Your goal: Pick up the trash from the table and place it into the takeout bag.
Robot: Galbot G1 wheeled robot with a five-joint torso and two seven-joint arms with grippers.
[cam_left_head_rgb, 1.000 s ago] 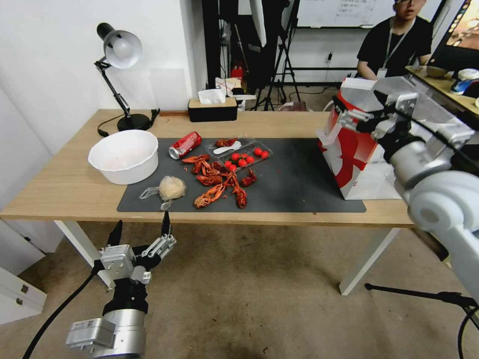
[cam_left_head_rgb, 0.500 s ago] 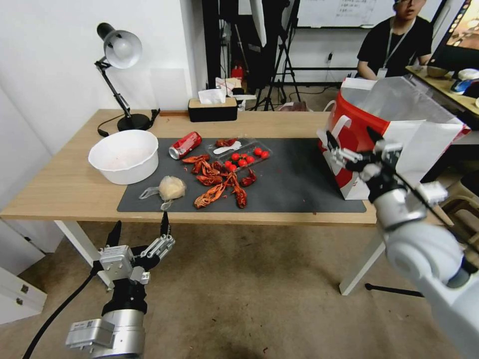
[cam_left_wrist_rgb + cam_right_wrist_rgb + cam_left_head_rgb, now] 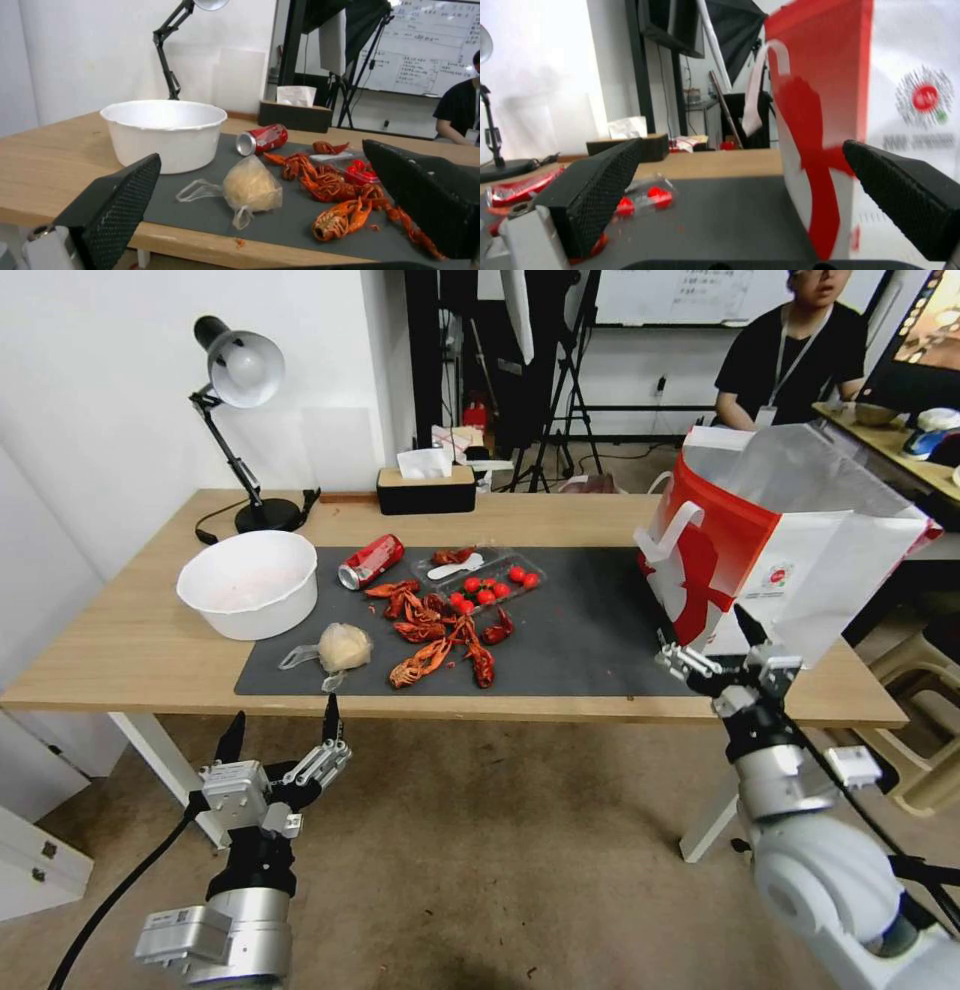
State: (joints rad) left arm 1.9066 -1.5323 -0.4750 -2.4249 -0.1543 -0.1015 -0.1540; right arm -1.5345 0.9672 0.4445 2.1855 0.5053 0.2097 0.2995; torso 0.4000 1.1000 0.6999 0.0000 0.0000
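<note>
The small clear bag (image 3: 338,649), at nine o'clock on the dark mat (image 3: 590,640) beside the red soda can (image 3: 370,561), looks light, soft and slippery, best pinched at its loose neck. Both the left gripper (image 3: 280,735) and right gripper (image 3: 712,642) hang spread and empty, the left off the table (image 3: 120,650)'s near edge, the right beside the takeout bag (image 3: 770,540) standing at three o'clock in a cluttered office.

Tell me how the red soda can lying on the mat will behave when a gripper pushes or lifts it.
The red soda can lies on its side on the dark mat, so a sideways nudge would probably set it rolling. It lies among food scraps, suggesting it is empty and light. Thin walls likely dent under a hard squeeze, and the smooth round body may slip.
</note>
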